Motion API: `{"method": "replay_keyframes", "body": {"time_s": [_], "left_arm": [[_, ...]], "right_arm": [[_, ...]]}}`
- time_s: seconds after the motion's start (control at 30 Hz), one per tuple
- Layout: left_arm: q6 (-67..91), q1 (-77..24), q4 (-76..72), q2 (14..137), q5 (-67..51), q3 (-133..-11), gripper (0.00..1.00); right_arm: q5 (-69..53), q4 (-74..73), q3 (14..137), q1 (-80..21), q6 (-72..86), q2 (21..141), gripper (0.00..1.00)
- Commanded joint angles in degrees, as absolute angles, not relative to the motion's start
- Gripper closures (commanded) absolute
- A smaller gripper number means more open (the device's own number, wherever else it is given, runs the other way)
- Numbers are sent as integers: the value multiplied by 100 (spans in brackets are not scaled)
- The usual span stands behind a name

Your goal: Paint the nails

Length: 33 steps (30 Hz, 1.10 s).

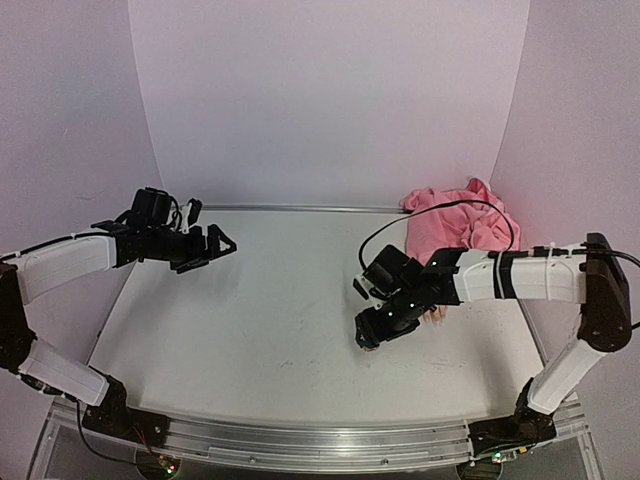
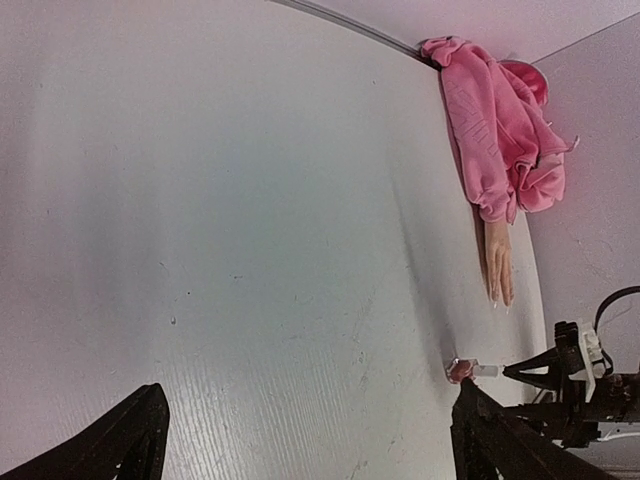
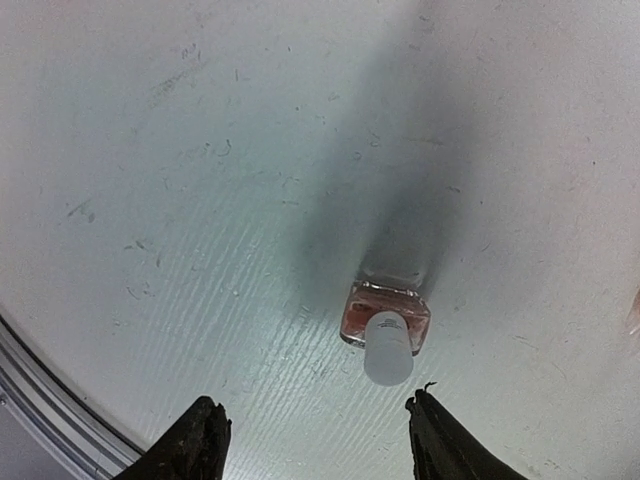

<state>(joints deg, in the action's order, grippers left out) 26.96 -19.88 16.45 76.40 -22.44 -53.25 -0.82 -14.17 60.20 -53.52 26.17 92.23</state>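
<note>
While left claw (image 2: 312, 445) gapes empty | right claw (image 3: 312, 402) parted near bottle (image 3: 385, 318) (no contact)

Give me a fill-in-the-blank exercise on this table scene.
1. The polish bottle has a ___ cap.
2. The mannequin hand pokes out of a ___ sleeve.
3. In the right wrist view, the ___ sits just ahead of the right claw, untouched.
4. The left claw holds nothing; its jaws stand ___.
Missing: white; pink; bottle; open.

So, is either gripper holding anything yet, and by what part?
Nothing is held. The right gripper is open just short of the bottle, not touching it; the left gripper is open and empty.
</note>
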Motion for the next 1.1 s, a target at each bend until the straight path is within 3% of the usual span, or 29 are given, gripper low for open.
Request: {"method": "replay_keyframes", "body": {"time_s": [0.0, 0.9, 1.07], "left_arm": [[2756, -2027, 1357, 7694, -2344, -5635, 1], [2839, -2117, 1354, 7940, -2676, -5715, 0], [2815, -2168, 1345, 7945, -2714, -5723, 1]], "right_arm": [[534, -1853, 6336, -5433, 2913, 9461, 42], [963, -1550, 6469, -5447, 3094, 10042, 81], [963, -1474, 6451, -5440, 3144, 9947, 95]]}}
